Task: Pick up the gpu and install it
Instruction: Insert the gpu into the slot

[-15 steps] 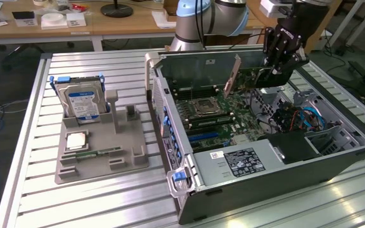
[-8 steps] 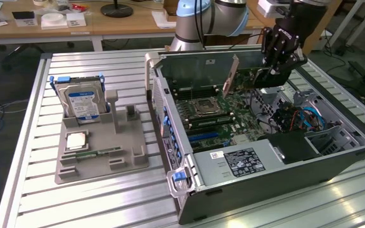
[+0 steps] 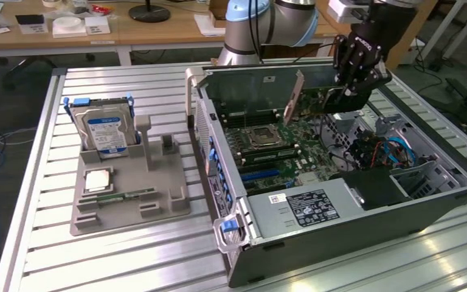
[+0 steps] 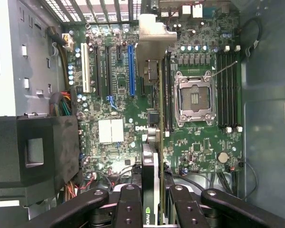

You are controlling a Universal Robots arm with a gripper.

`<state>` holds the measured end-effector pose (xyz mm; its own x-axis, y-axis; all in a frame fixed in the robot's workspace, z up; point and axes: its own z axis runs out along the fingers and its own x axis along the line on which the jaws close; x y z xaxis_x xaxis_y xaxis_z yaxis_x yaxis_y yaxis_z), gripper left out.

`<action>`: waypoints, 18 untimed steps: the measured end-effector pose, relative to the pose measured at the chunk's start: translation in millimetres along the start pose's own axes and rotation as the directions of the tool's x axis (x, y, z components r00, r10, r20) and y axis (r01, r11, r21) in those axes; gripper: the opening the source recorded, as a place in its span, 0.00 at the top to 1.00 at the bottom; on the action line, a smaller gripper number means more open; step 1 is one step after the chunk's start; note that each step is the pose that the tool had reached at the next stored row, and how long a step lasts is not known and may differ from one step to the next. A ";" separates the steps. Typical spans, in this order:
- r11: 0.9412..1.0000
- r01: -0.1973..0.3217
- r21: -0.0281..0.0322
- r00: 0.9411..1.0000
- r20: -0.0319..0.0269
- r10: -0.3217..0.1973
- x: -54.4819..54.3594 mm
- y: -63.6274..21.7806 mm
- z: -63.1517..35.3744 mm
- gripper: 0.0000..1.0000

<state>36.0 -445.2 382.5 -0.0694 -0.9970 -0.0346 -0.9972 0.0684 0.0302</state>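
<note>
Now: claw (image 3: 347, 94) clenched on the gpu (image 4: 153, 133), fingers pinching both faces at one end. Card hangs on edge inside the open case (image 3: 428, 207), over the motherboard (image 4: 194, 147), between the blue slot (image 4: 130, 71) and the CPU socket (image 4: 194, 97). Whether its lower edge touches the board I cannot tell.

Long axis lies level, parallel to the slots. The pale metal bracket end points at the rear grille (image 4: 85, 9); the other end sits in the claw. Faces look sideways, toward blue slot and socket.

To seat it well, I'd judge: keep the card parallel to its slot with the bracket lined up at the rear, then press straight down without twisting. Cables (image 4: 199, 179) near the claw could snag.
</note>
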 end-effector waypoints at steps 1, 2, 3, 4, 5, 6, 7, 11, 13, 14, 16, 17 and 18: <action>1.000 0.000 0.000 1.000 0.000 0.000 0.1 0.8 0.0 0.73; 1.000 0.000 0.000 1.000 0.000 0.000 0.3 1.7 0.0 0.73; 1.000 0.000 0.000 1.000 0.000 0.000 0.4 3.0 0.1 0.73; 1.000 0.000 0.000 1.000 0.000 0.000 0.7 4.5 0.1 0.73; 1.000 0.000 0.000 1.000 0.000 0.000 0.9 5.9 0.1 0.73; 1.000 0.000 0.000 1.000 0.000 0.000 1.1 7.2 0.2 0.73; 1.000 0.000 0.001 1.000 0.000 0.000 1.2 7.9 0.2 0.73; 1.000 0.000 0.001 1.000 0.000 0.000 1.3 8.0 0.2 0.73; 1.000 0.000 0.001 1.000 0.000 0.000 1.6 8.1 0.2 0.73; 1.000 0.000 0.001 1.000 0.000 0.000 2.1 8.1 0.2 0.73; 1.000 0.000 0.001 1.000 0.000 0.000 2.8 8.0 0.2 0.73; 1.000 0.000 0.001 1.000 0.000 0.000 2.8 8.0 0.2 0.73; 1.000 0.000 0.001 1.000 0.000 0.000 2.8 8.0 0.9 0.73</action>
<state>27.8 -447.4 381.8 -0.0694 -0.9970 -0.0346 -0.9972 0.0684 0.0296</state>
